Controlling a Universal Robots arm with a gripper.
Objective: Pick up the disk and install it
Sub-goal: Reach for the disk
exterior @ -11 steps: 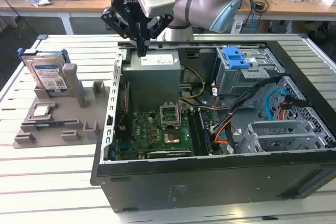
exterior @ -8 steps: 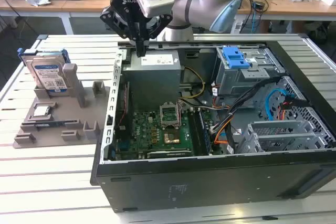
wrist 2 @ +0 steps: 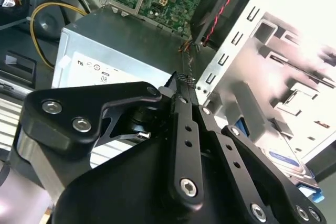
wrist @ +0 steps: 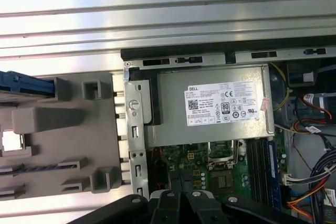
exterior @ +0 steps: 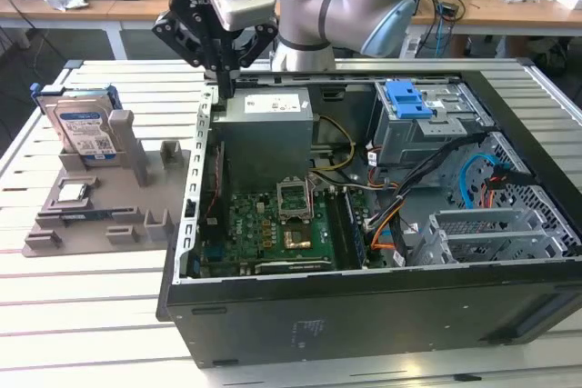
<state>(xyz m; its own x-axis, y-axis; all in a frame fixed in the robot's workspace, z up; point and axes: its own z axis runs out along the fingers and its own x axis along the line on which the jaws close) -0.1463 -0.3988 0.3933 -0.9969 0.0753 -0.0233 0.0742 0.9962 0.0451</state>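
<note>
A white-and-blue label is facing out on the disk (exterior: 86, 129), but its print is too small to read. In the first wrist view a white label (wrist: 223, 103) with rows of marks is lying on the grey supply (exterior: 264, 124).

The counter (exterior: 91, 315) is showing pale metal slats. A wooden back counter (exterior: 509, 2) with clutter is running along twelve o'clock in the exterior view.

The disk is standing upright in a grey holder (exterior: 136, 215), at nine o'clock from the open case (exterior: 364, 315) and apart from it. A small chip (exterior: 73, 193) is lying flat on the holder at six o'clock from the disk.

The end effector (exterior: 223, 86) is hanging over the case's edge beside the supply, at two o'clock from the disk. Its fingers are pressed together and gripping nothing.

Inside the case a green board (exterior: 273, 233), a blue bracket (exterior: 407, 99) and loose cables (exterior: 400, 215) are sitting.
</note>
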